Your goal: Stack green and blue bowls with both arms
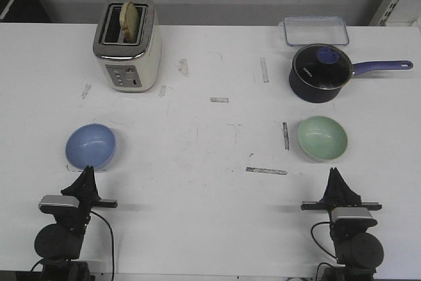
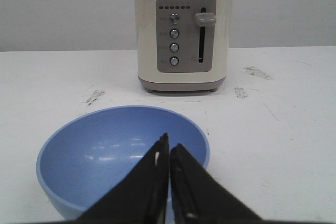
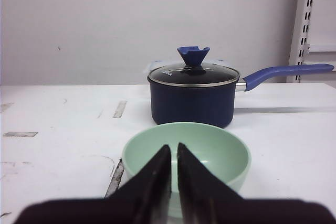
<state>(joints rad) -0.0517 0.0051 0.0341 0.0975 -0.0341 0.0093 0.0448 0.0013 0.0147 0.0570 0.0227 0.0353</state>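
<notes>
The periwinkle blue bowl (image 1: 91, 145) stands upright on the white table at the left; it fills the left wrist view (image 2: 100, 156). The mint green bowl (image 1: 322, 138) stands upright at the right, also seen in the right wrist view (image 3: 210, 148). My left gripper (image 1: 87, 170) sits just short of the blue bowl's near rim, jaws shut and empty (image 2: 168, 142). My right gripper (image 1: 334, 172) sits just short of the green bowl's near rim, jaws shut and empty (image 3: 174, 148). The bowls are far apart.
A cream toaster (image 1: 127, 43) with bread in a slot stands behind the blue bowl (image 2: 182, 30). A dark navy saucepan with glass lid (image 1: 320, 73) and a clear plastic container (image 1: 315, 29) stand behind the green bowl. Tape marks (image 1: 266, 170) dot the table.
</notes>
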